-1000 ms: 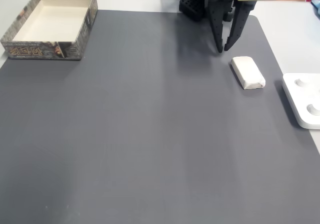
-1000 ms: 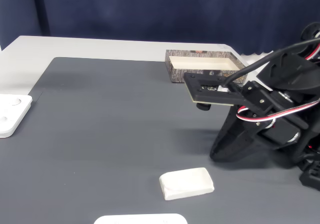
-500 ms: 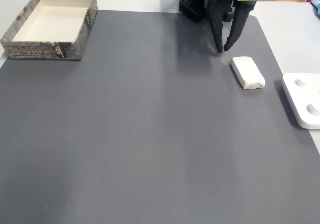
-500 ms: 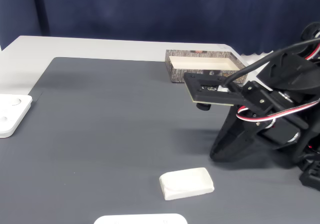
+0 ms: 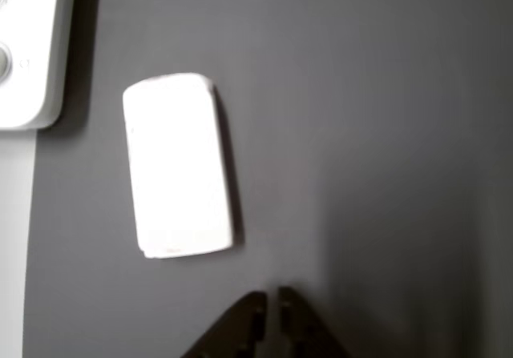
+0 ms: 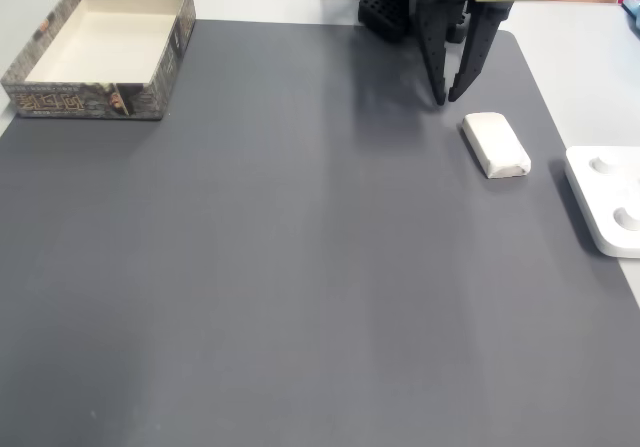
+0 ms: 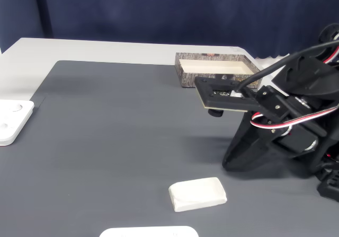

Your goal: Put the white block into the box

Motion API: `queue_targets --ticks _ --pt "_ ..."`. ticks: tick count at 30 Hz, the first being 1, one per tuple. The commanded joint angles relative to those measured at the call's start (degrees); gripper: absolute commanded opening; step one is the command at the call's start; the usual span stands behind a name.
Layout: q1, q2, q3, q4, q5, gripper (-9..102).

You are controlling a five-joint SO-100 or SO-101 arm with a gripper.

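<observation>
Status: nothing done, white block (image 6: pixel 495 144) unlifted.
My gripper (image 6: pixel 447 98), fingertips almost together, empty beside it near mat's (image 6: pixel 300 267) right edge; box (image 6: pixel 100 49) far-left corner.

The small matte white oblong block (image 6: pixel 495 144) lies flat on the table, well apart from the open square cardboard box (image 6: pixel 100 49).

A white knobbed panel (image 6: pixel 606 210) rests at the edge of a dark grey mat (image 6: pixel 300 267).
</observation>
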Motion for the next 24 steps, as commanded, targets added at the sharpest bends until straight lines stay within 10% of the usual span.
queue_targets --ticks 1,24 --pt "-0.97 1.93 1.14 -0.70 -0.53 -2" --pt "-3.60 -7.38 -7.38 0.35 2.29 -2"
